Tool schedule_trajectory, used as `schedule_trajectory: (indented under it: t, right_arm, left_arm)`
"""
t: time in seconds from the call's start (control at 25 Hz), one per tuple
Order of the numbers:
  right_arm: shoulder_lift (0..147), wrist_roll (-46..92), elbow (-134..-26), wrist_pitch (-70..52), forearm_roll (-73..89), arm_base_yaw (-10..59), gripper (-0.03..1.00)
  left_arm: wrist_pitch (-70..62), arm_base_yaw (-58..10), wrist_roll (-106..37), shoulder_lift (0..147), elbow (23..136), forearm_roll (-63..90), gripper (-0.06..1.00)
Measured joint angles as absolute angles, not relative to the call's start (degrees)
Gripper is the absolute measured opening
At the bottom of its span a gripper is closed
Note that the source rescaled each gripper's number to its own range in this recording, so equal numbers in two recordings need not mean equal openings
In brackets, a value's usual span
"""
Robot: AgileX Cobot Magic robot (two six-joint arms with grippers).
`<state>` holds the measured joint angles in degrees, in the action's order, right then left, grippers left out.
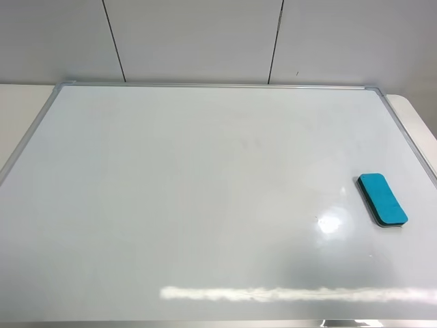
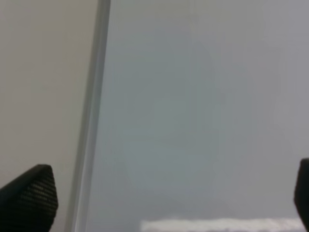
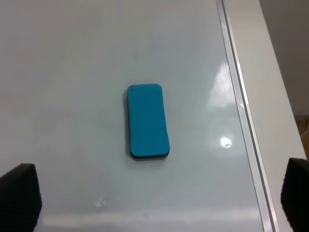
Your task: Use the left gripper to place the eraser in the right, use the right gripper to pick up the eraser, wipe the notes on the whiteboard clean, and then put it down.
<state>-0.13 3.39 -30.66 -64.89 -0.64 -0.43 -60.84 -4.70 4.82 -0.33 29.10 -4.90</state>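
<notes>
So the eraser (image 1: 382,199) is lying flat on the whiteboard (image 1: 205,205), out around 3 o'clock in the high view, near the right frame edge but not touching it. No dark scribble shows anywhere on the board, just some faint smudging near the middle and a few glare spots, so I'd guess the wiping is done and the eraser has been put down, meaning the task is basically at its end.

The right claw (image 3: 159,203) is held back from the eraser, fingers spread wide and holding nothing. The left claw (image 2: 164,203) is also spread wide and empty, over the board's left frame edge. Neither arm appears in the high view.

If anything's left, it's just pulling both arms back clear of the board.
</notes>
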Motion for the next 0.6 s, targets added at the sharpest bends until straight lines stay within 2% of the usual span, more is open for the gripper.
schedule_trajectory:
  t: [0.6]
  right_arm:
    - [-0.1,2.5,-30.7,-64.9,-0.7,-0.3,1.00]
  left_arm:
    - [-60.8,-4.7,4.8,-0.3,29.1,-4.9,1.00]
